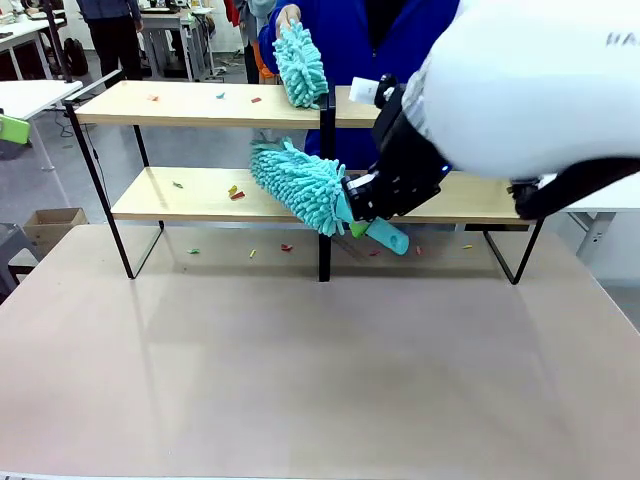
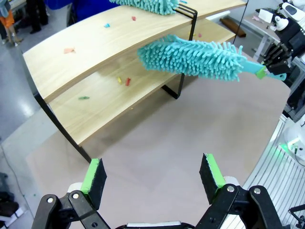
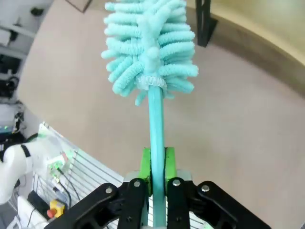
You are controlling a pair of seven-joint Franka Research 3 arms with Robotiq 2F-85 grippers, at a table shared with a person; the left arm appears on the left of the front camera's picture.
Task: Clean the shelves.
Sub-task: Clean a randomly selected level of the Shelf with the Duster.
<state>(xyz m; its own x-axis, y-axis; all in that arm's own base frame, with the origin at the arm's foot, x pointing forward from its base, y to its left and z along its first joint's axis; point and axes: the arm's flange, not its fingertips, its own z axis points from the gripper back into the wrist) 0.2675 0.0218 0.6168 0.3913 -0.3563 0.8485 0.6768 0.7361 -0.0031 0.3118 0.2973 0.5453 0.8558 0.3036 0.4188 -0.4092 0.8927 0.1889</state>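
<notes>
The shelves (image 1: 190, 105) (image 2: 95, 52) are two long light wooden boards on a thin black frame, with small coloured scraps scattered on both tiers. My right gripper (image 1: 358, 208) (image 3: 157, 164) is shut on the handle of a teal fluffy duster (image 1: 295, 185) (image 3: 150, 43) (image 2: 190, 57), whose head hangs just over the front of the lower board near the centre post. A person's hand holds a second teal duster (image 1: 300, 65) (image 2: 152, 5) on the upper board. My left gripper (image 2: 152, 174) is open above the tabletop, nothing between its fingers.
Scraps also lie on the grey-beige tabletop (image 1: 300, 370) under the rack. The person in a blue top (image 1: 340, 40) stands behind the shelves. White tables (image 1: 30, 95) and a cardboard box (image 1: 50, 225) sit off to the left.
</notes>
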